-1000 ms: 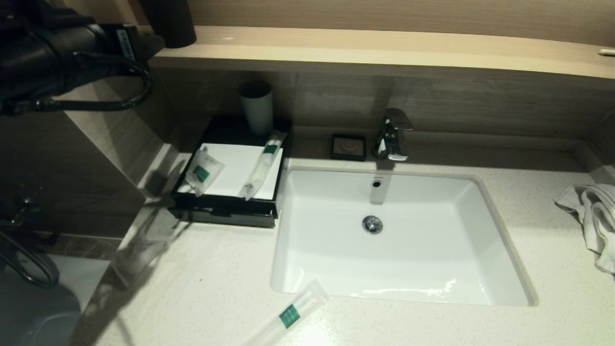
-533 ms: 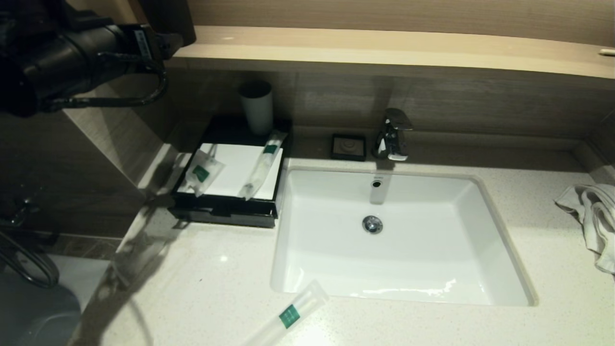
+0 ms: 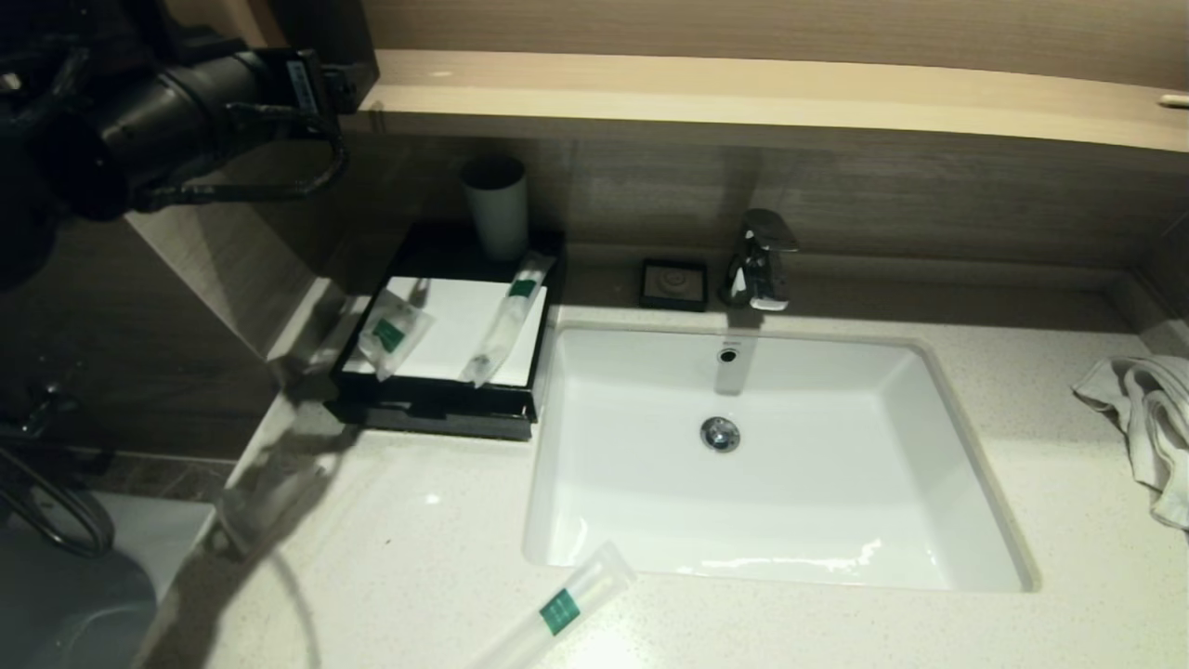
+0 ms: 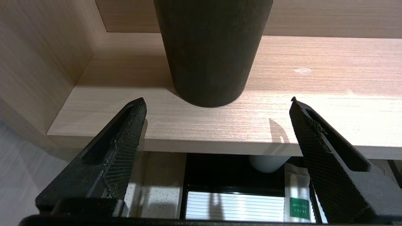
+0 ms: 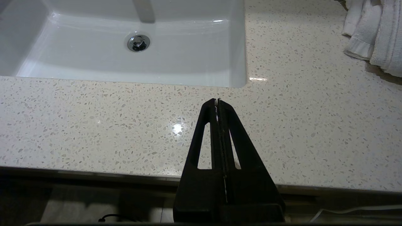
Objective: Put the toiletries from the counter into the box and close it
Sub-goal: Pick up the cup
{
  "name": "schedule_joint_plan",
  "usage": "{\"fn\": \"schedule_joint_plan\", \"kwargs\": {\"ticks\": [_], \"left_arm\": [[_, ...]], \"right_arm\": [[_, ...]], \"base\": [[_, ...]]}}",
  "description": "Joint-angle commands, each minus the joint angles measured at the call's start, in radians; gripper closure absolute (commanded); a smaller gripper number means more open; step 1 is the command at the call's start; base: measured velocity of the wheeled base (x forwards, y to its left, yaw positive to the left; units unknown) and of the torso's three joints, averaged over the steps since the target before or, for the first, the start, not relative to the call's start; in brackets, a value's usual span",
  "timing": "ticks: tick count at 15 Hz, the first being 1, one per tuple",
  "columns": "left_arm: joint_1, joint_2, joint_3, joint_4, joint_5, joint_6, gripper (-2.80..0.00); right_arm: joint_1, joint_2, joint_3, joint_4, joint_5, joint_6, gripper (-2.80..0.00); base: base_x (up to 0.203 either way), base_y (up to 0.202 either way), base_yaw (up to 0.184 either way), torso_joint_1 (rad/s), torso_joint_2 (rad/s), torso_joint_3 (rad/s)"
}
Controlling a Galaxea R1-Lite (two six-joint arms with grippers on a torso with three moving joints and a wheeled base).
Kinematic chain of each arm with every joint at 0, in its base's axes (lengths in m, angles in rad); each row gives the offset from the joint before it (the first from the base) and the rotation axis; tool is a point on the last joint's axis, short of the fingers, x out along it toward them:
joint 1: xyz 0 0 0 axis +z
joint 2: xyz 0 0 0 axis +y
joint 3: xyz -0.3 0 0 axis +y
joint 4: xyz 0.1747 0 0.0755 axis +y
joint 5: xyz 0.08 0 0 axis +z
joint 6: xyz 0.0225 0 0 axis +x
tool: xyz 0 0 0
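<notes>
Black left gripper (image 4: 216, 125), jaws spread and empty, has shifted rightward at upper left of frame; short packet (image 3: 391, 333) and slim packet (image 3: 506, 321) lie on the box (image 3: 437, 409), one long packet (image 3: 557, 609) remains on the bench (image 3: 418, 557); right gripper (image 5: 217, 102) pressed together, parked.

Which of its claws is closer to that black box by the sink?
Left. The left gripper hangs open above the box, near the shelf. The right gripper sits shut at the counter's front edge.
</notes>
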Motion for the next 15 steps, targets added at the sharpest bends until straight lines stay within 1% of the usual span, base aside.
{"fn": "schedule_joint_plan", "kwargs": {"ticks": [1,9,13,15], "left_arm": [[0.000,0.026,-0.026,-0.003,0.001,0.000,-2.80],[0.001,0.074,-0.049,-0.052,0.001,-0.001,-2.80],[0.002,0.088,-0.066,-0.052,0.001,-0.002,-2.80],[0.002,0.100,-0.087,-0.052,0.013,-0.002,-2.80]], "right_arm": [[0.000,0.000,0.000,0.000,0.001,-0.001,0.00],[0.000,0.000,0.000,0.000,0.001,-0.001,0.00],[0.000,0.000,0.000,0.000,0.001,-0.001,0.00],[-0.001,0.000,0.000,0.000,0.001,-0.001,0.00]], "base": [[0.000,0.000,0.000,0.000,0.00,0.000],[0.000,0.000,0.000,0.000,0.00,0.000],[0.000,0.000,0.000,0.000,0.00,0.000],[0.000,0.000,0.000,0.000,0.00,0.000]]}}
